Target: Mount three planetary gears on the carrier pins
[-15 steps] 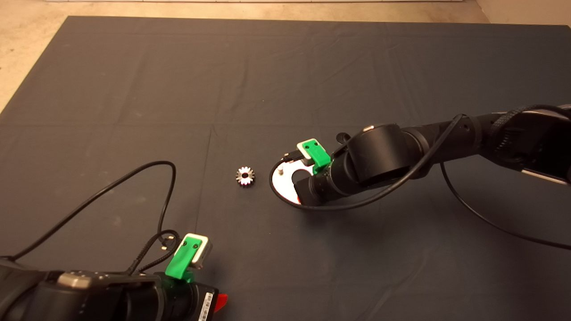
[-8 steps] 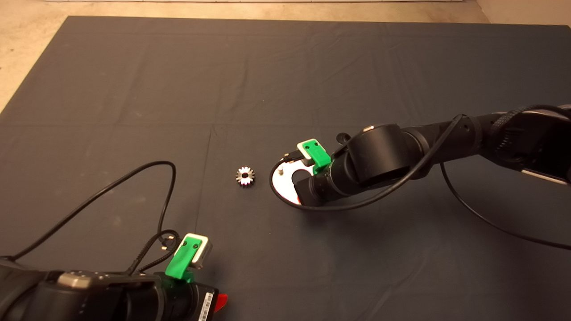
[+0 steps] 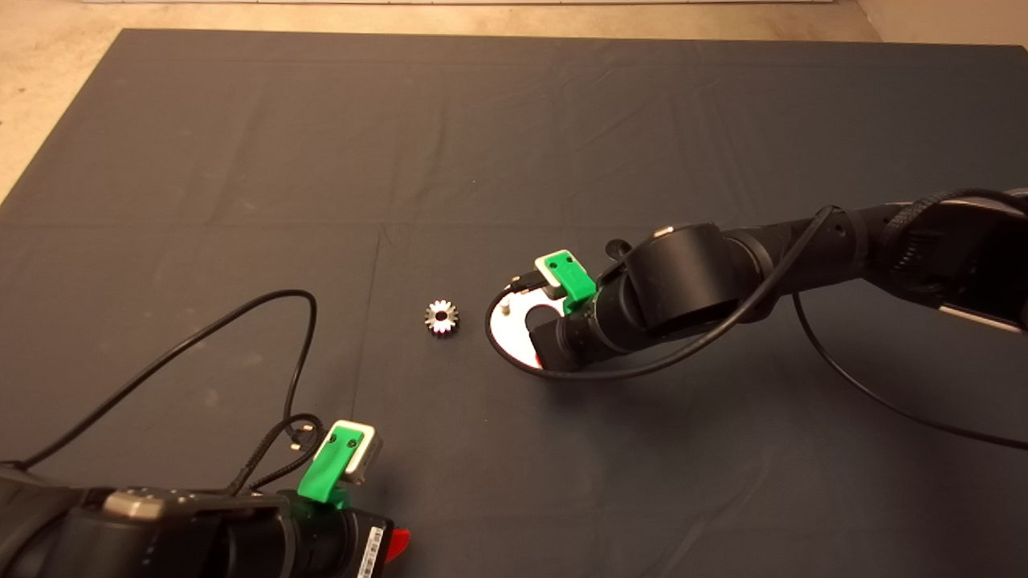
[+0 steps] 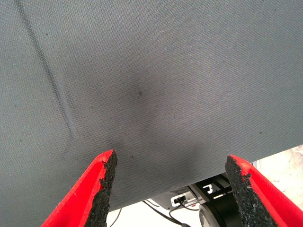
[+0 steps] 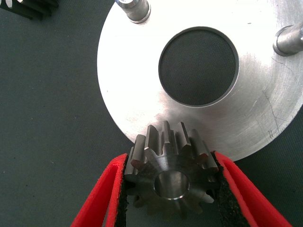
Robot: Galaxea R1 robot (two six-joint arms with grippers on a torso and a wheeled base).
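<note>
Loose gear [image 3: 441, 316] lies on mat [image 3: 241, 160] just at 9 o'clock of disc [image 3: 506, 329] — right gripper [image 5: 170, 189] over disc's 5 o'clock rim, gear [image 5: 168, 172] between its fingers — left gripper [image 3: 397, 542] well apart at 7 o'clock.

You have two gears in sight: one gear [image 3: 441, 316] lying on the tabletop [image 3: 514, 144], and a second gear [image 5: 169, 177] seen only in the right wrist view. There is one round disc [image 5: 142, 90], and it shows two upright pins, the first pin [image 5: 134, 9] and the other pin [image 5: 289, 40]. You can count two arms, one per side.
</note>
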